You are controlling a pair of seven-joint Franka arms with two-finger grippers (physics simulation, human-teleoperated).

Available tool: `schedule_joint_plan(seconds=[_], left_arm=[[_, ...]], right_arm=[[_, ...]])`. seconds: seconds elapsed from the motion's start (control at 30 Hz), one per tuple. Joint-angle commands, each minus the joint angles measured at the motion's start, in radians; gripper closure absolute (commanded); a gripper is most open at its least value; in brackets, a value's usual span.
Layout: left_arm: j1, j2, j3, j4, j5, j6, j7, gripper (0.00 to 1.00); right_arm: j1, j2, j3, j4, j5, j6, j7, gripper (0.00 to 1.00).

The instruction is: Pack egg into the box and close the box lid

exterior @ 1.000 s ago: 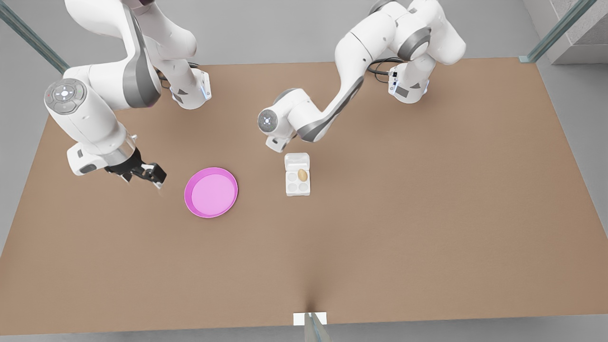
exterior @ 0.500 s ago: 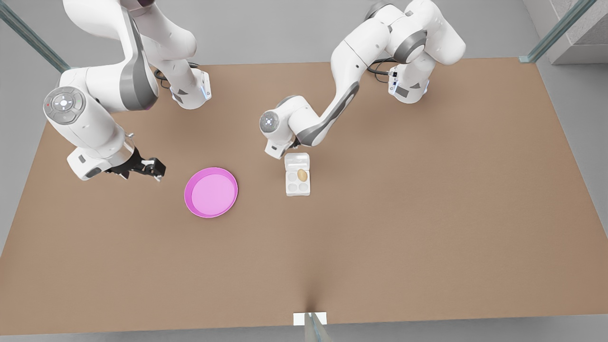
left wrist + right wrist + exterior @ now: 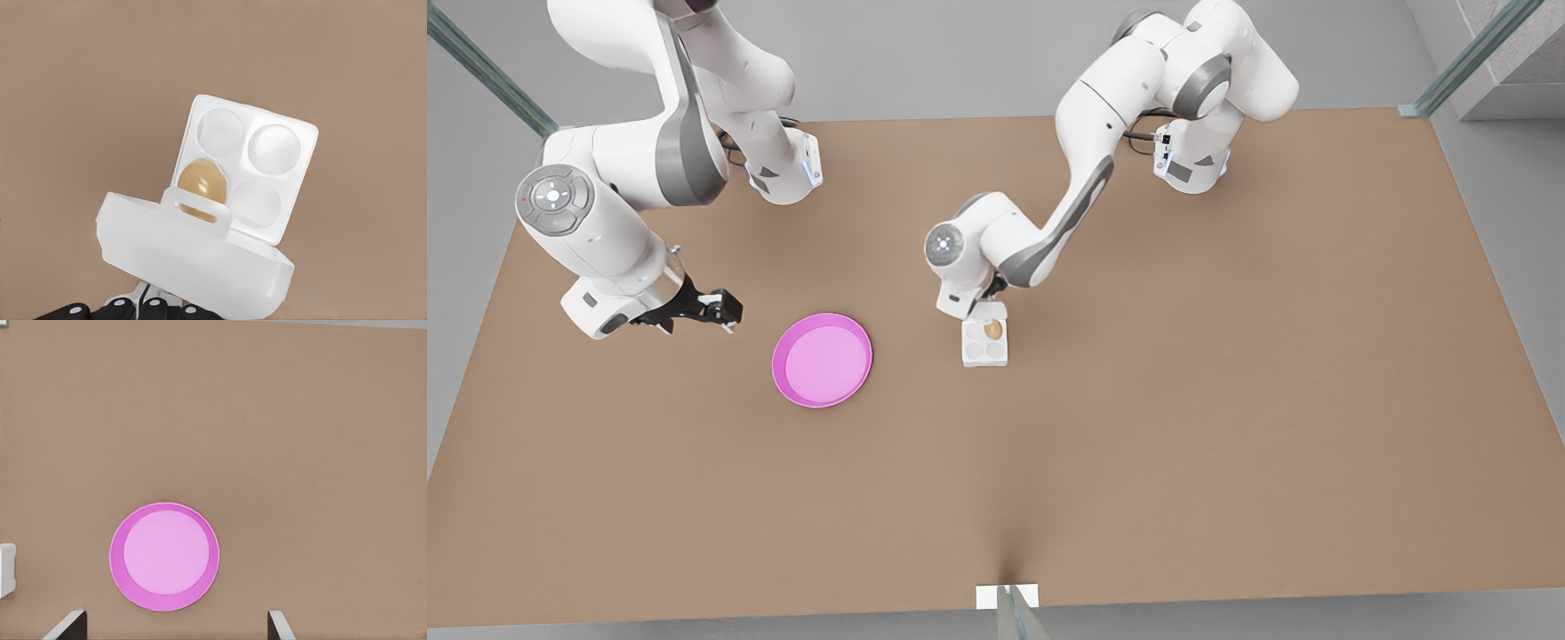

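Behind box (image 3: pixel 984 344): left end effector (image 3: pixel 985 307) under half-raised box lid (image 3: pixel 193 257).

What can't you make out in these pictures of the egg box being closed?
- Left gripper, front view: its fingers sit under the arm's wrist, so their contact with the lid is hidden.
- Egg, left wrist view: its near part is behind the half-raised lid.
- Box, right wrist view: cut off by the picture's edge.
- Right gripper, right wrist view: all but the fingertips cut off; it waits open near the pink plate.
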Motion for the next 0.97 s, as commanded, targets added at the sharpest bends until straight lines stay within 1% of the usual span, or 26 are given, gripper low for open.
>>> schedule_joint_plan(seconds=[0.0,0.17,0.2,0.23,0.27,0.3,0.33,0.37,0.4,0.43,0.47,0.5,0.53,0.57,0.6,0.63,0.8,0.83,0.87,0.93], left_arm=[[0.001,0.000,0.022,0.001,0.000,0.019,-0.009,0.79],[0.015,-0.001,0.094,0.035,-0.003,0.039,-0.007,0.79],[0.022,-0.001,0.094,0.040,-0.005,0.037,-0.007,0.79],[0.065,-0.004,0.092,0.096,-0.012,-0.018,-0.006,0.79],[0.200,-0.026,0.092,0.224,-0.112,-0.202,0.086,0.79],[0.381,-0.061,0.092,0.296,-0.160,-0.354,0.279,0.79],[0.547,-0.067,0.098,0.330,-0.154,-0.472,0.704,0.71],[0.641,-0.067,0.147,0.328,-0.121,-0.487,1.056,0.13],[0.651,-0.064,0.218,0.327,-0.121,-0.478,1.264,0.00],[0.651,-0.069,0.220,0.337,-0.121,-0.478,1.280,0.00],[0.644,-0.138,0.218,0.376,-0.062,-0.492,1.277,0.00],[0.644,-0.283,0.212,0.373,-0.029,-0.584,1.280,0.00],[0.668,-0.459,0.186,0.261,-0.028,-0.610,1.373,0.00],[0.671,-0.564,0.135,0.182,0.023,-0.604,1.422,0.00],[0.685,-0.595,0.082,0.172,0.073,-0.607,1.441,0.00],[0.685,-0.644,0.077,0.123,0.074,-0.604,1.511,0.00],[0.682,-0.650,0.077,0.073,0.075,-0.599,1.515,0.00],[0.682,-0.649,0.077,0.073,0.075,-0.599,1.515,0.00],[0.682,-0.649,0.077,0.073,0.075,-0.599,1.515,0.00],[0.682,-0.649,0.077,0.073,0.077,-0.599,1.515,0.00]], right_arm=[[0.001,-0.001,0.001,0.001,0.001,-0.005,-0.057,0.00],[-0.004,-0.001,0.002,0.001,0.001,-0.005,-0.057,0.00],[-0.002,-0.001,0.001,0.001,0.001,-0.005,-0.057,0.00],[-0.002,-0.001,0.002,0.001,0.001,-0.011,-0.058,0.00],[-0.002,-0.001,0.001,0.001,0.001,-0.011,-0.058,0.00],[-0.002,-0.001,0.001,0.001,0.001,-0.011,-0.058,0.00],[-0.002,-0.001,0.001,0.001,0.001,-0.011,-0.058,0.00],[-0.002,-0.001,0.001,0.001,0.001,-0.011,-0.058,0.00],[-0.004,-0.001,0.001,0.002,0.001,-0.011,-0.058,0.00],[-0.002,-0.001,0.001,0.001,0.001,-0.011,-0.058,0.00],[-0.003,-0.001,0.001,0.001,0.001,-0.011,-0.058,0.00],[-0.002,-0.001,0.001,0.001,0.001,-0.011,-0.058,0.00],[-0.002,-0.001,0.001,0.001,0.001,-0.011,-0.058,0.00],[-0.002,-0.001,0.001,0.002,0.001,-0.011,-0.058,0.00],[-0.002,-0.001,0.001,0.002,0.001,-0.011,-0.058,0.00],[-0.002,-0.001,0.001,0.002,0.001,-0.011,-0.058,0.00],[-0.004,-0.001,0.002,0.002,0.001,-0.011,-0.058,0.00],[0.001,-0.001,0.002,-0.003,0.001,-0.021,-0.058,0.00],[0.001,0.004,0.002,0.008,0.001,-0.071,-0.060,0.00],[-0.006,0.048,0.002,0.027,-0.002,-0.081,-0.060,0.00]])
